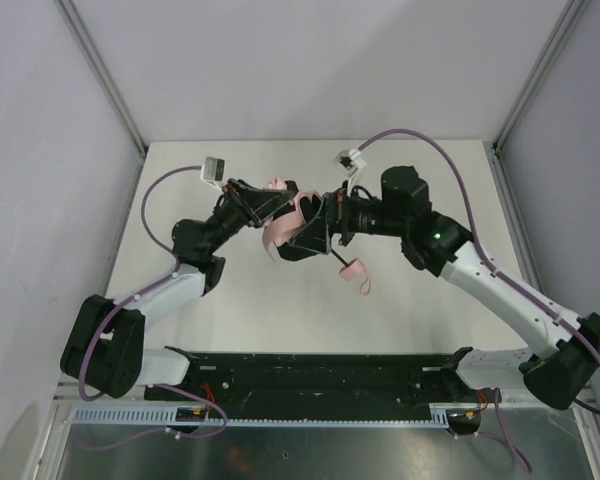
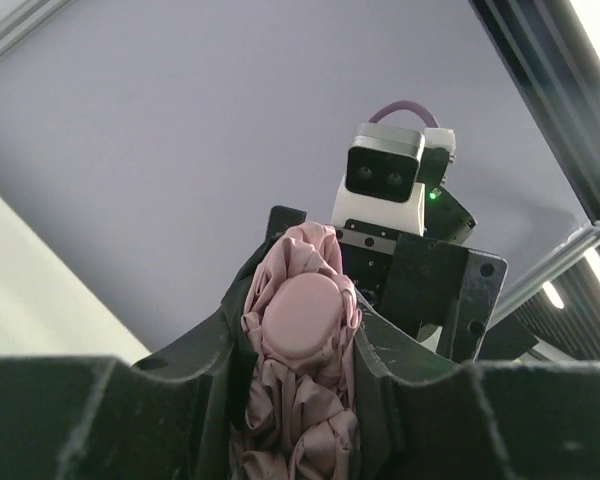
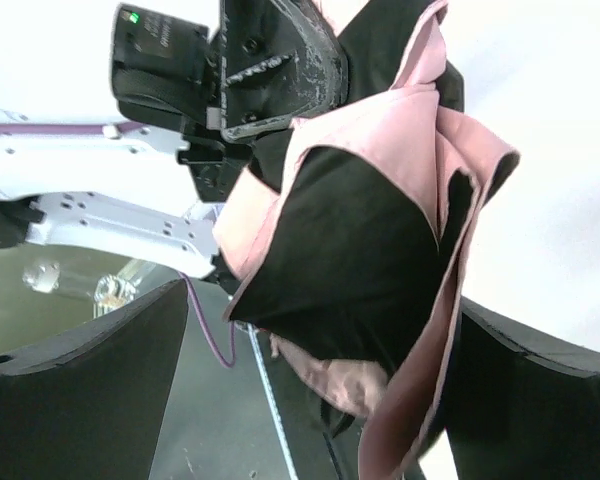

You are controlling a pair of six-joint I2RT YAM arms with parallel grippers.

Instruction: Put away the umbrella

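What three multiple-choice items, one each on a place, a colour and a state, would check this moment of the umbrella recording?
1. Where is the umbrella?
A) by the arm bases
B) over the middle of the table
C) at the far left corner

2. Its fabric is:
A) pale pink
B) blue
C) yellow

3. The left fingers are:
A) spread with nothing between them
B) out of view
C) closed on bunched fabric

Key:
1 B, the top view shows it mid-table.
2 A, pink folds show in every view.
3 C, the left wrist view shows fabric pinched between them.
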